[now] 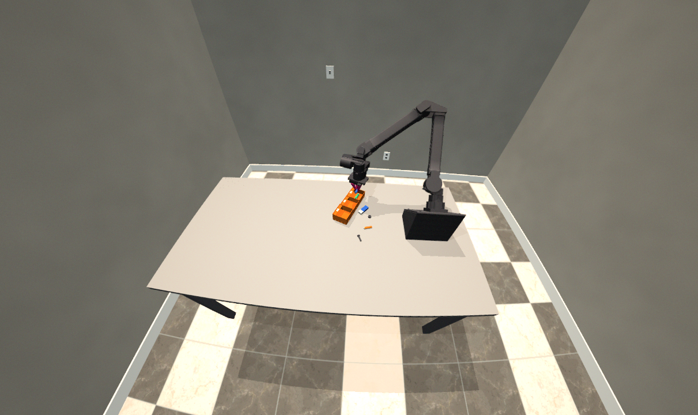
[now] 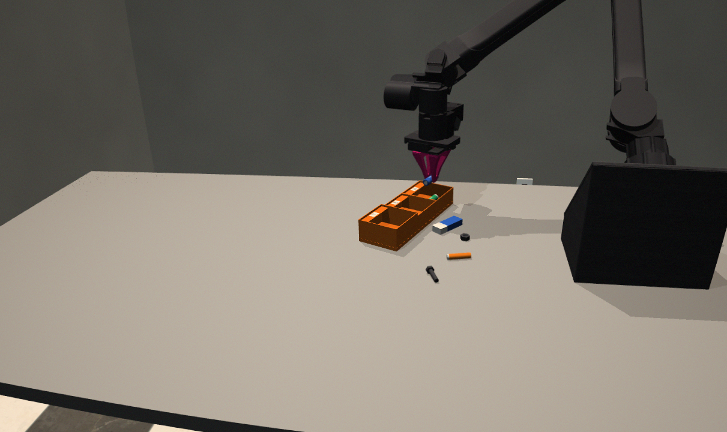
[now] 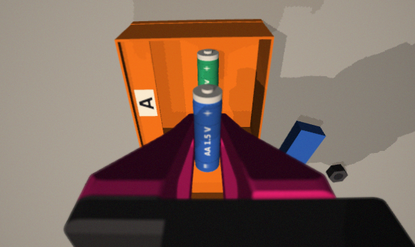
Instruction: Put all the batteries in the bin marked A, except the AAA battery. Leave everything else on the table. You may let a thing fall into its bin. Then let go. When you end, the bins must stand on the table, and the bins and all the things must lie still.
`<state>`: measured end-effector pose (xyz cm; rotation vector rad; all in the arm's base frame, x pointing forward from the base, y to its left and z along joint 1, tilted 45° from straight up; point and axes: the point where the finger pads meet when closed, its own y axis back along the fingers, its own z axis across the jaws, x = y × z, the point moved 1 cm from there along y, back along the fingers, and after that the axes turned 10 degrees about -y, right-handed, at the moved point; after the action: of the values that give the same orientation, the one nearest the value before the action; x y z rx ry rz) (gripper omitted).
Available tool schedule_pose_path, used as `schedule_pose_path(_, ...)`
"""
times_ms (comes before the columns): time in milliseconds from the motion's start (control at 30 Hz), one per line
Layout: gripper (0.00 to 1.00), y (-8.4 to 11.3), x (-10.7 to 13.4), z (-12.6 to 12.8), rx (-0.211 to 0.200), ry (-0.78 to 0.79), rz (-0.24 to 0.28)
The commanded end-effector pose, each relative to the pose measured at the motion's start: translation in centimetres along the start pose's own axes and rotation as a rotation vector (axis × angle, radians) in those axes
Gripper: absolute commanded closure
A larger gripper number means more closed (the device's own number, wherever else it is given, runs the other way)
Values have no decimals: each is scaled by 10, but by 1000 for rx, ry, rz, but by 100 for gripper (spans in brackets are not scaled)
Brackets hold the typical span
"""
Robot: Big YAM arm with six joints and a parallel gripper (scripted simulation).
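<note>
Bin A (image 3: 143, 68), in the upper centre of the wrist view, holds a green battery (image 3: 207, 66). The hand (image 3: 207, 154) pinches the blue AA battery (image 3: 207, 130) above it; spread the fingers only while centred over this compartment.

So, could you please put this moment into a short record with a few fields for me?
gripper: magenta-fingered gripper shut on blue AA battery, above bin A
bin A: orange compartment marked A, green battery lying inside
on table: thin orange battery, blue-and-white eraser, black nut, black bolt
</note>
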<state>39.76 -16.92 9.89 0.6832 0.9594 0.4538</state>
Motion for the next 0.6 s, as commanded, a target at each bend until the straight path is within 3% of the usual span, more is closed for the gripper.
schedule_pose_path(0,92,-13,0,-2,8,17,-5)
schedule_pose_path(400,92,-33,0,-3,8,18,-5)
schedule_pose_path(567,92,-22,6,0,-18,28,7)
